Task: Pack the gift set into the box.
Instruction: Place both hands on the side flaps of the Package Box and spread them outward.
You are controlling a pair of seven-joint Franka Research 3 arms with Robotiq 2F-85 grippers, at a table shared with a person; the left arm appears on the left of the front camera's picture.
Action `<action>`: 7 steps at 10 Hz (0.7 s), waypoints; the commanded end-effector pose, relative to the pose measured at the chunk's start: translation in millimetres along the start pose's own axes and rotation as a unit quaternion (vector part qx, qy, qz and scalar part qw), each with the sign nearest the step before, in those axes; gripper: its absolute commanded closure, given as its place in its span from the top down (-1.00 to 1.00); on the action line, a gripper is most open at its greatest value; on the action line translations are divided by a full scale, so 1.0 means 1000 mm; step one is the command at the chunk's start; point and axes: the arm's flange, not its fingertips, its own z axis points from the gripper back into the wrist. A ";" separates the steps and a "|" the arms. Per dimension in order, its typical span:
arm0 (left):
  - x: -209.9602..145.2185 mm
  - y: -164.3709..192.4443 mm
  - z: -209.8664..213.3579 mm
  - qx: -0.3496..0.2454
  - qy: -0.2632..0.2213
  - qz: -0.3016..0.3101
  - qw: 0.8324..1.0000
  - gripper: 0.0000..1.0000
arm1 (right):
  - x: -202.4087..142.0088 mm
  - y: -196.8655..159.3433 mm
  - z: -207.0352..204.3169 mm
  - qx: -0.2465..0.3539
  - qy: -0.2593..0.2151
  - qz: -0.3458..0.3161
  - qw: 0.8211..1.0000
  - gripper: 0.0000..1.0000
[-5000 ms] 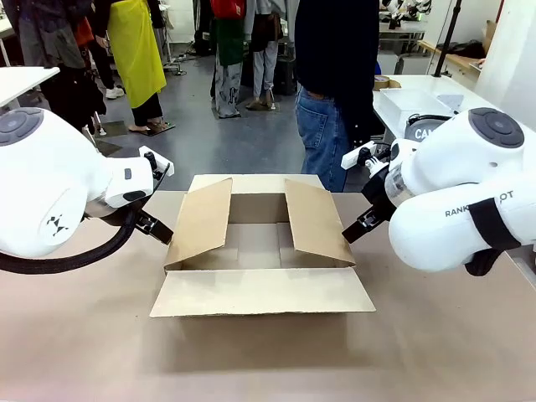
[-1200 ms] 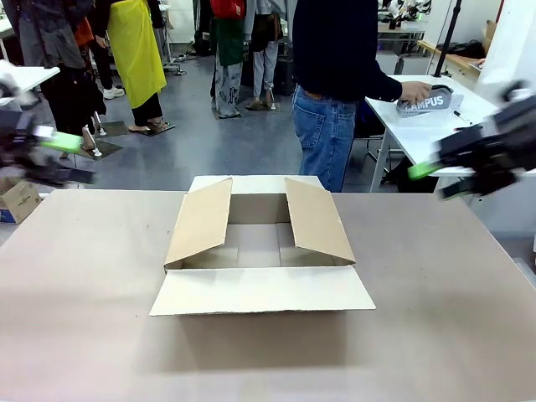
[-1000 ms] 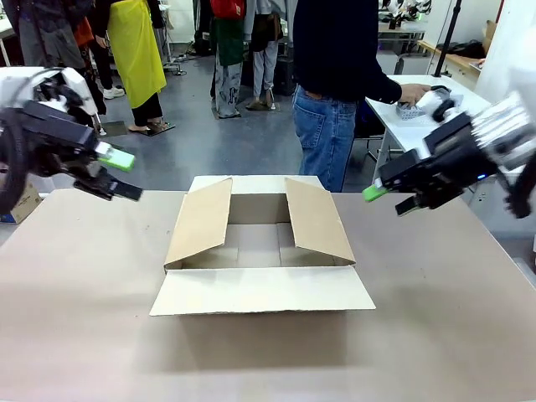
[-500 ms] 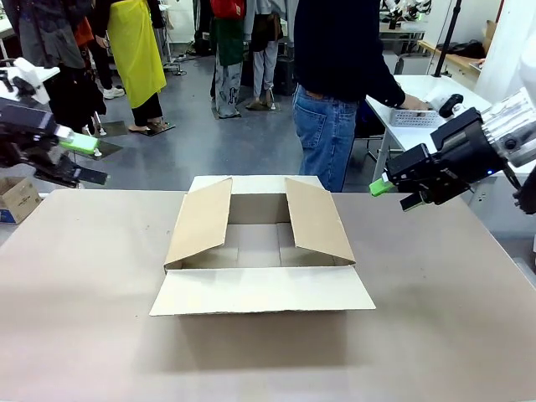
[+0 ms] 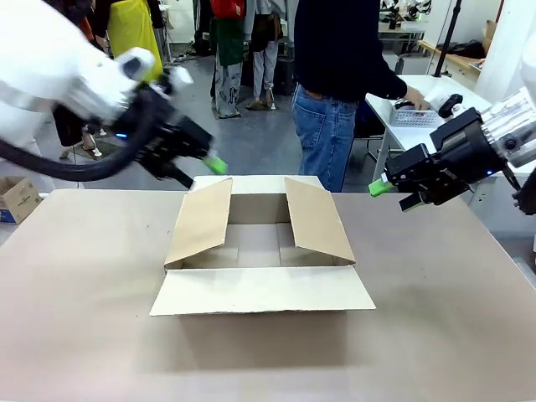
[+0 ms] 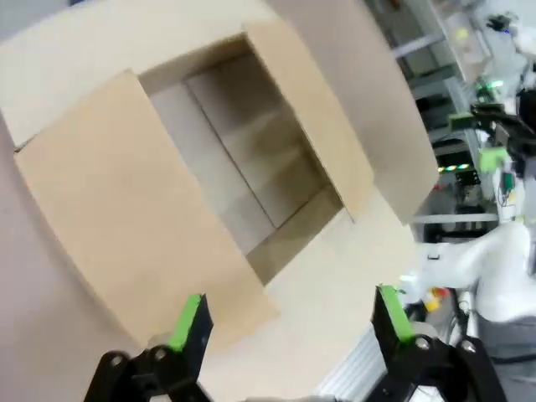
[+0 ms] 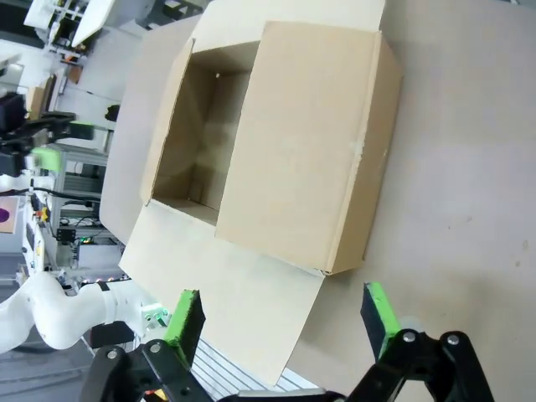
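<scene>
The box (image 5: 260, 243) sits open mid-table, with side flaps up and the front flap flat. Off its far-left corner my left gripper (image 5: 201, 164) hangs open and holds nothing. My right gripper (image 5: 392, 194), also open and holding nothing, hovers beyond the box's far-right corner. On the side table the white slotted basket (image 5: 416, 117) stands under the person's hand (image 5: 413, 102); pouch and carton cannot be made out. The left wrist view looks down between open fingers (image 6: 189, 322) into the box (image 6: 243, 167). Between the right wrist view's fingers (image 7: 378, 316) lies the box (image 7: 293, 142).
The person stands at the far edge behind the box, reaching right to the white side table (image 5: 435, 138). A small printed brown carton (image 5: 15, 198) sits on the floor at far left. Bare tabletop (image 5: 84, 318) surrounds the box. More people stand farther back.
My left arm has swung in from the left edge to the box's far-left corner. The right gripper has risen and now holds still. The person's hand stays at the basket.
</scene>
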 end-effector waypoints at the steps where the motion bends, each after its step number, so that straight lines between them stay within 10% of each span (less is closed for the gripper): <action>1: 0.035 -0.007 -0.036 0.002 0.074 0.033 0.997 1.00 | -0.003 0.002 0.000 -0.004 0.005 -0.006 1.000 1.00; 2: 0.000 0.000 0.000 0.000 0.000 0.000 1.000 1.00 | -0.003 0.002 0.000 -0.004 0.005 -0.006 1.000 1.00; 5: 0.019 -0.008 -0.032 0.009 0.029 0.016 0.999 1.00 | -0.003 0.002 0.000 -0.004 0.005 -0.006 1.000 1.00; 7: 0.014 -0.051 -0.032 0.188 0.014 0.141 0.972 1.00 | -0.003 0.002 0.000 -0.004 0.005 -0.006 1.000 1.00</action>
